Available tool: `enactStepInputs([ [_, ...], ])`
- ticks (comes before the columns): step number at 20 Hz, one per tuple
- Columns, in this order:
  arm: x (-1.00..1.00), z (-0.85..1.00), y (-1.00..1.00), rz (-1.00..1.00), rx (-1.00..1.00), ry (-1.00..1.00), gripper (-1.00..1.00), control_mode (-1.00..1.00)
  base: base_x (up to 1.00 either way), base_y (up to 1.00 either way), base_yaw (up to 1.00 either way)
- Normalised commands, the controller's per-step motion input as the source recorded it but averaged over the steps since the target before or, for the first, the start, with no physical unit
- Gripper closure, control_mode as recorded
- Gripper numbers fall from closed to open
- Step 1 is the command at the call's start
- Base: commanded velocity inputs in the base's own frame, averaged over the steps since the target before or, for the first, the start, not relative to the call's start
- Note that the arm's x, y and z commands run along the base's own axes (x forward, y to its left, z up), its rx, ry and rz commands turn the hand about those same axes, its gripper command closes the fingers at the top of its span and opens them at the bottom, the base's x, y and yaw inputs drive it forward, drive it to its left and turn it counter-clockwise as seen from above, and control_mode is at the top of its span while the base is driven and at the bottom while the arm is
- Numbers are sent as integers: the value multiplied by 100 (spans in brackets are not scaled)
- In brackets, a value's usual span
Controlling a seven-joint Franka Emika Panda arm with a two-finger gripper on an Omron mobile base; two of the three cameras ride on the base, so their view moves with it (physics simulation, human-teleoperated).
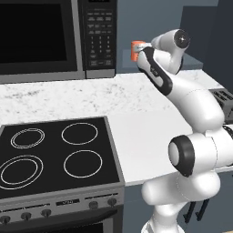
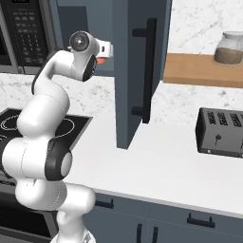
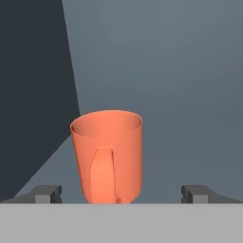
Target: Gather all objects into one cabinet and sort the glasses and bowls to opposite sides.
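A: Where do we log the orange cup (image 3: 107, 156)?
B: Upright inside the cabinet (image 2: 127, 71), past its open door, right of the microwave (image 1: 54, 36).
A: And the pincer (image 3: 122, 193)?
B: Spread wide, one fingertip (image 3: 45, 193) on each side of the cup, neither touching it.

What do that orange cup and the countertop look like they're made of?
The orange cup looks like matte plastic or glazed ceramic: one flat, even colour with soft shading, no glints. It could be either. The countertop looks like smooth laminate or stone, plain white with no veining.
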Motion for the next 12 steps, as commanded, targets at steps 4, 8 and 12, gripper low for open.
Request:
enactStepInputs([
  [4,1,-19,6,-1,-7,0,-100,-100,0,0,0],
  [8,0,-20,0,-1,-8,3,-100,-100,0,0,0],
  [12,0,-6,0,-1,-3,0,-100,-100,0,0,0],
])
